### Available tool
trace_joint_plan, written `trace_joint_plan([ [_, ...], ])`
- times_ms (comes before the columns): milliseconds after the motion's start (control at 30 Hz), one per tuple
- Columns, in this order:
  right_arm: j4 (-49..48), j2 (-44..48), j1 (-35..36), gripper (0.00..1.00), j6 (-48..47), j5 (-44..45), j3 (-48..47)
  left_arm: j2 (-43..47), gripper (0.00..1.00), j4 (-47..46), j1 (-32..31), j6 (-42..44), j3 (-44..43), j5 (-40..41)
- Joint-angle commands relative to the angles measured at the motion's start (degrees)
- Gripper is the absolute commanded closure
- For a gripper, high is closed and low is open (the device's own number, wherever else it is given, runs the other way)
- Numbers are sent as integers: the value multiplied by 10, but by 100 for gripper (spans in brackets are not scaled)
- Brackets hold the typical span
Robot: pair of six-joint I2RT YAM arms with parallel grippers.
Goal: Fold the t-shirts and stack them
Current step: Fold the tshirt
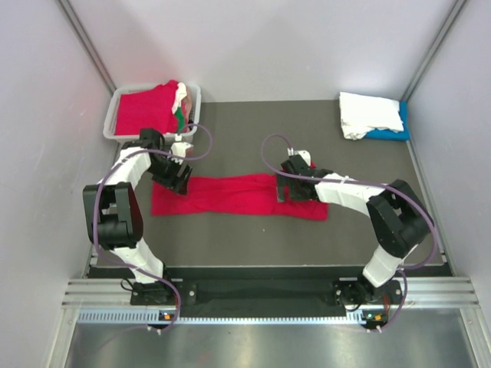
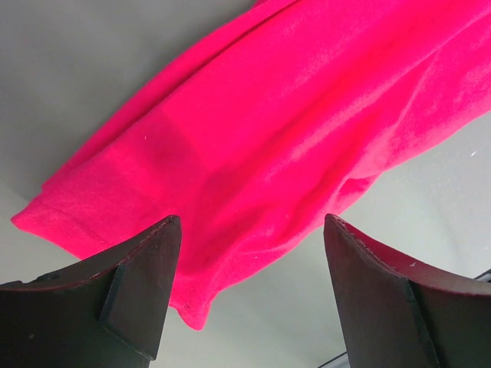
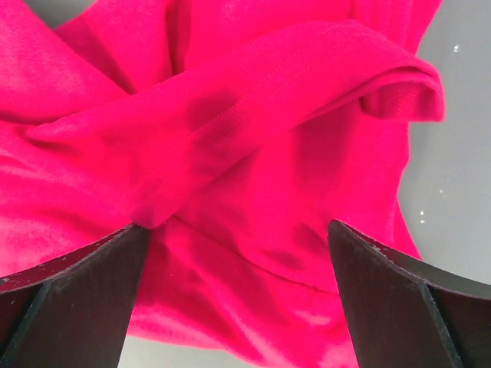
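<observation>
High camera looks down from the near side over the whole counter [image 1: 230, 245]; wrist cameras sit close behind their fingers [image 2: 134, 291] — all three share the red t-shirt [image 1: 230, 197].

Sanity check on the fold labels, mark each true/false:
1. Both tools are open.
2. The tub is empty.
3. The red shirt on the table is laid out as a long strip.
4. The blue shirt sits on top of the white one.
1. Both tools are open. True: the left tool and the right tool each hang with fingers spread over the red t-shirt.
2. The tub is empty. False: the tub holds red cloth.
3. The red t-shirt is a long strip. True: it lies lengthwise on the table, one tool over each end.
4. Blue on top of white. False: the white shirt lies on the blue shirt.
</observation>
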State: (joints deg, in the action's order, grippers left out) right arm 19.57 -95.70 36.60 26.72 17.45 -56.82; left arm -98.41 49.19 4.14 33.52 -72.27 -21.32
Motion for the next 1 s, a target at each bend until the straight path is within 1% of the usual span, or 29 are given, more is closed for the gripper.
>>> trace_joint_plan([
  [0, -30, -18, -9, 0, -12, 2, -15, 20, 20, -12, 2, 5, 7, 4],
  [233, -29, -41, -20, 0, -26, 6, -52, 39, 20, -13, 1, 15, 25, 8],
  [467, -14, -44, -28, 0, -45, 19, -95, 35, 20, -30, 3, 22, 62, 18],
  [700, -14, -52, -33, 0, -47, 21, -116, 38, 20, -36, 2, 31, 74, 29],
  [900, -37, -89, -47, 0, -60, 28, -126, 44, 20, -33, 2, 33, 74, 30],
  [967, -41, -109, -55, 0, -68, 30, -145, 46, 20, -32, 2, 34, 72, 33],
])
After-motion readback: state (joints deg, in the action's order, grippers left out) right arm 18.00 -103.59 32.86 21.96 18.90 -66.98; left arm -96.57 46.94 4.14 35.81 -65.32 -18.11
